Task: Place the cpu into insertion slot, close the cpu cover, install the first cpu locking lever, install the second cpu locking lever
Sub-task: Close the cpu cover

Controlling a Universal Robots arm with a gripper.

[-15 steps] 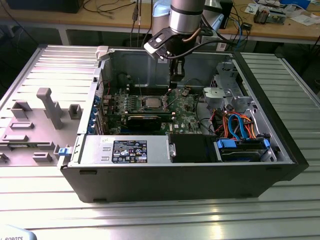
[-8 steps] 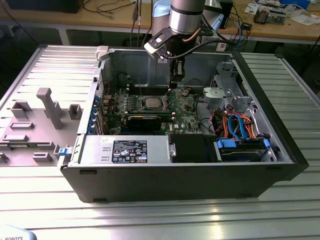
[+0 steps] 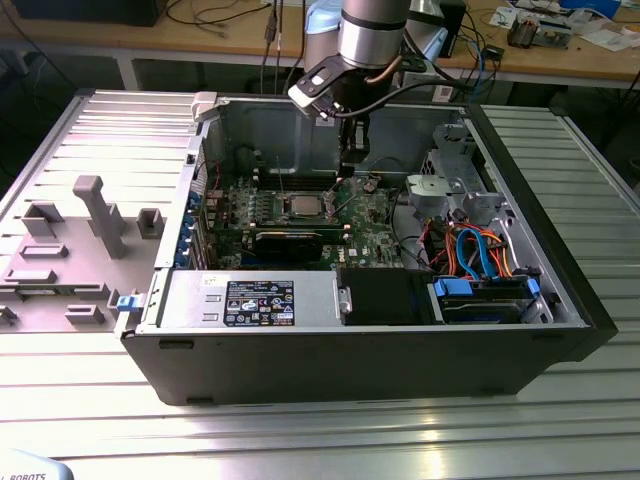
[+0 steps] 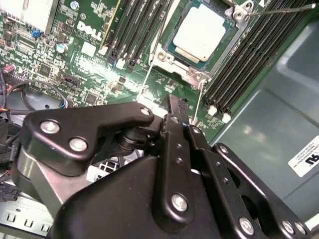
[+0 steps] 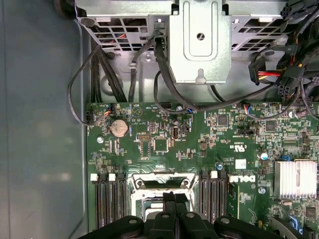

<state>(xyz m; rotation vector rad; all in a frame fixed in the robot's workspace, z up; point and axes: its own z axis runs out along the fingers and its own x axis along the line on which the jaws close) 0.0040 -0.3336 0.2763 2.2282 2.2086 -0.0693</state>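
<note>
Gripper (image 4: 177, 107) pressed together, empty, beside insertion slot (image 4: 162, 56); cpu (image 4: 204, 32) seated inside, cpu cover (image 4: 199, 74) apparently down; likely first-lever step, needing push on thin lever (image 4: 281, 9)

Grey-topped cpu (image 4: 202, 31) lies flat inside the silvery-rimmed insertion slot (image 4: 193, 73)

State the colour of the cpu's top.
Pale silvery grey; the cpu shows best in the second wrist view.
</note>
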